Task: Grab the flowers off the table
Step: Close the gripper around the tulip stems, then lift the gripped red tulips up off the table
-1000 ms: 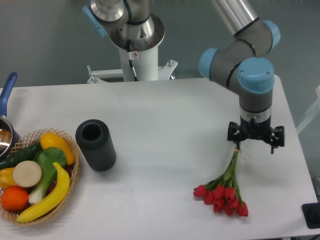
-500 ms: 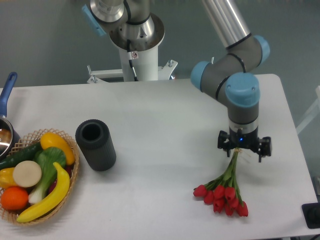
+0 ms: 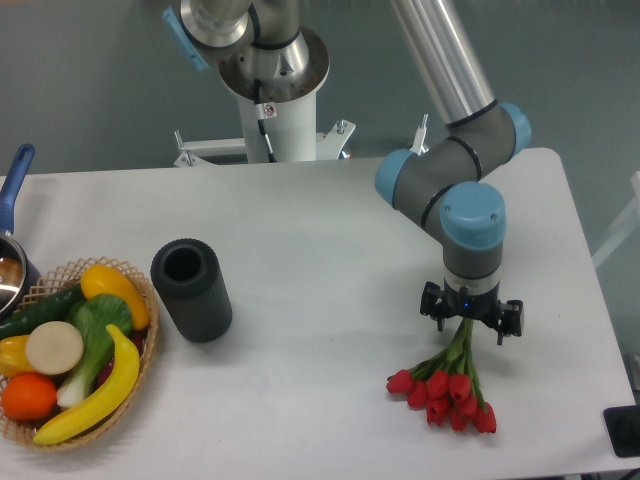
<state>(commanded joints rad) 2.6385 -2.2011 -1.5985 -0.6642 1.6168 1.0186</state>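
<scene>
no brand, label or writing can be read anywhere in this view. the gripper [image 3: 470, 323] is seen low over the stem end of the flowers [image 3: 446, 381], and whether the jaws are open or closed on the stems cannot be told from here, the black body hiding them. the flowers are laid flat on the white counter [image 3: 330, 250], at its near right part, red buds fanned toward the front edge, green stems running up under the gripper. compared with half a second ago, the gripper has been carried left and nearer the camera along the stems, and the blue-capped wrist [image 3: 472, 215] has been brought down with it; the bunch itself has not been shifted. over on the left, a dark ribbed cylinder [image 3: 191, 289] is stood on the counter, just beside a wicker basket [image 3: 140, 350] filled with a banana [image 3: 95, 392], an orange [image 3: 28, 396], a yellow pepper [image 3: 112, 288] and a leafy green vegetable [image 3: 96, 330]. a blue-handled pot [image 3: 12, 235] is cut off by the left edge.
</scene>
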